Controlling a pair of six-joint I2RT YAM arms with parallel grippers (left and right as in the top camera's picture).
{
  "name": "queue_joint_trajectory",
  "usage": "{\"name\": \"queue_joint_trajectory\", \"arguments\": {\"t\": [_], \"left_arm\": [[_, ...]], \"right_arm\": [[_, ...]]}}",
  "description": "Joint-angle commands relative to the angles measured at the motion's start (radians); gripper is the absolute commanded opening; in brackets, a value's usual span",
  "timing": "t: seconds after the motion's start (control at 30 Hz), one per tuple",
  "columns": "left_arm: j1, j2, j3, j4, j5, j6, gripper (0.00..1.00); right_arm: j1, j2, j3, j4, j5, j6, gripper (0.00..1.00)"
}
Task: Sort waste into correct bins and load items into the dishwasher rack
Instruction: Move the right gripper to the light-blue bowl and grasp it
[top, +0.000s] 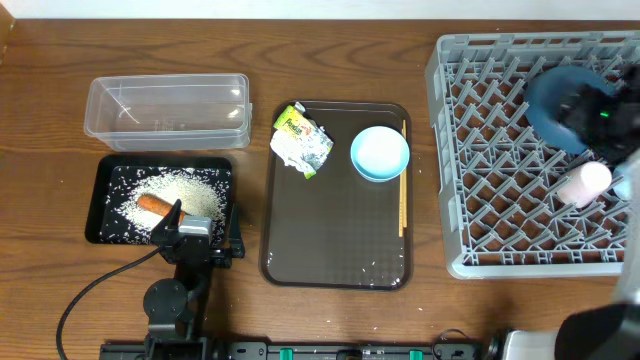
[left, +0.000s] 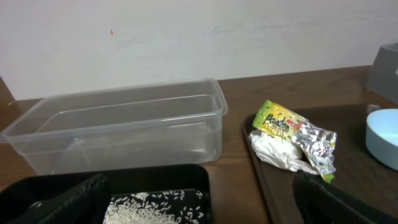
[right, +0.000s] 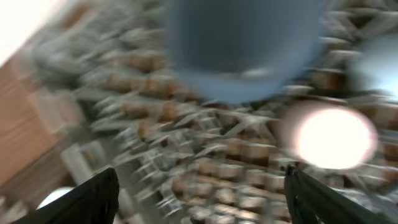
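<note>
With left fingers (top: 178, 214) spread empty over the rice in the black tray (top: 105, 172), we judged the crumpled wrapper (top: 302, 140) next: approach low, pinch its middle. Right fingers (right: 199, 186) gaped over the rack (top: 480, 150).

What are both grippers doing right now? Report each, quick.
Left gripper: open, empty, over the black tray of rice.
Right gripper: open, empty, above the dishwasher rack; the view is blurred.

The wooden table (top: 50, 120) carries a clear box (top: 167, 107), black tray (top: 105, 180), brown serving tray (top: 335, 240) and grey rack (top: 470, 150).
</note>
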Motion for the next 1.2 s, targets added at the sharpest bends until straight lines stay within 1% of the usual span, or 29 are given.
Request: {"name": "queue_joint_trajectory", "arguments": {"t": [0.0, 0.17, 0.23, 0.37, 0.47, 0.53, 0.6, 0.9, 1.17], "left_arm": [[0.005, -0.007, -0.016, -0.035, 0.011, 0.009, 0.96], [0.005, -0.007, -0.016, -0.035, 0.011, 0.009, 0.96], [0.005, -0.007, -0.016, -0.035, 0.011, 0.009, 0.96], [0.005, -0.007, -0.016, -0.035, 0.011, 0.009, 0.96], [0.005, -0.007, -0.016, -0.035, 0.011, 0.009, 0.96], [0.005, -0.007, -0.016, -0.035, 0.011, 0.009, 0.96], [0.005, -0.007, -0.016, -0.035, 0.011, 0.009, 0.96], [0.005, -0.007, -0.016, -0.035, 0.011, 0.009, 0.96], [0.005, -0.007, -0.016, -0.035, 0.011, 0.009, 0.96]], "right_arm": [[0.140, -0.033, -0.001, 0.017, -0.079, -0.074, 0.82], [0.365, 0.005, -0.004, 0.082, -0.068, -0.187, 0.81], [0.454, 0.039, -0.004, 0.104, -0.033, -0.188, 0.75], [0.593, 0.129, -0.004, 0.134, 0.016, -0.187, 0.60], [0.679, 0.220, -0.004, 0.150, 0.056, -0.172, 0.54], [0.721, 0.272, -0.004, 0.159, 0.092, -0.133, 0.49], [0.755, 0.313, -0.004, 0.176, 0.098, -0.124, 0.45], [0.857, 0.418, -0.004, 0.206, 0.130, -0.072, 0.46], [0.892, 0.507, -0.004, 0.202, 0.133, -0.036, 0.42]]}}
